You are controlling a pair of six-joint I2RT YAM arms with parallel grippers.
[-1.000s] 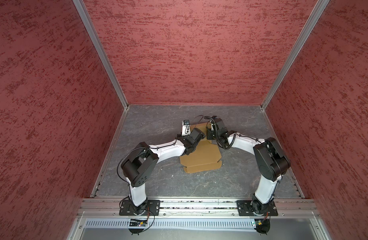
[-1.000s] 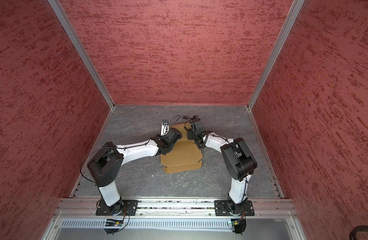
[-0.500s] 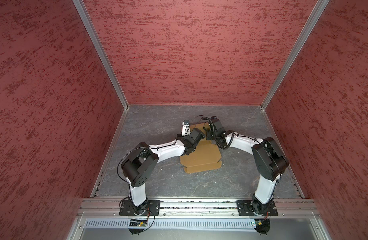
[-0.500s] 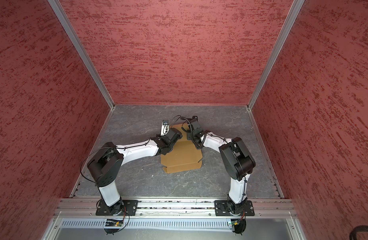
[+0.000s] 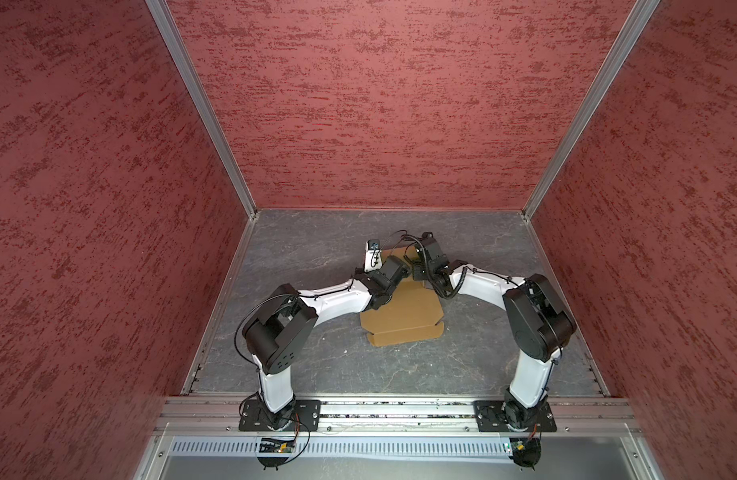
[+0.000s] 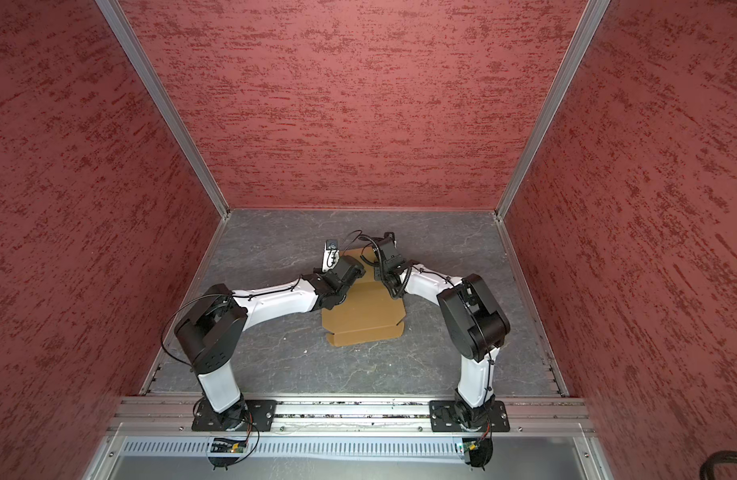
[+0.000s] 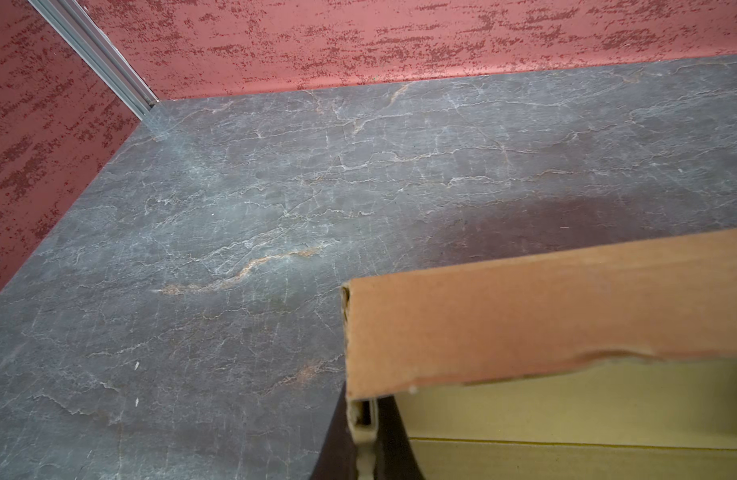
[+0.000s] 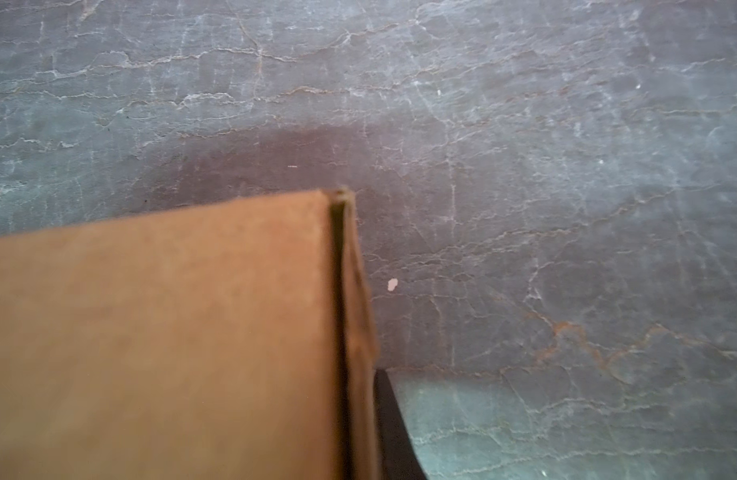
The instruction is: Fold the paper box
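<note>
Two grips; left fingers (image 7: 335, 457), right fingers (image 8: 389, 436), clamped onto paper box (image 5: 404, 307), far flap

Soft even light; paper box (image 8: 159, 332) blurred

One paper box (image 5: 404, 309), seemingly a single piece; two arms: left arm (image 5: 337, 297), right arm (image 5: 483, 286).

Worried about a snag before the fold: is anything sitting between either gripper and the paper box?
Nothing visible does. The left gripper and the right gripper are each shut on the paper box, at its raised far flap, with cardboard running straight into each grip. The table nearby holds only a pale speck.
</note>
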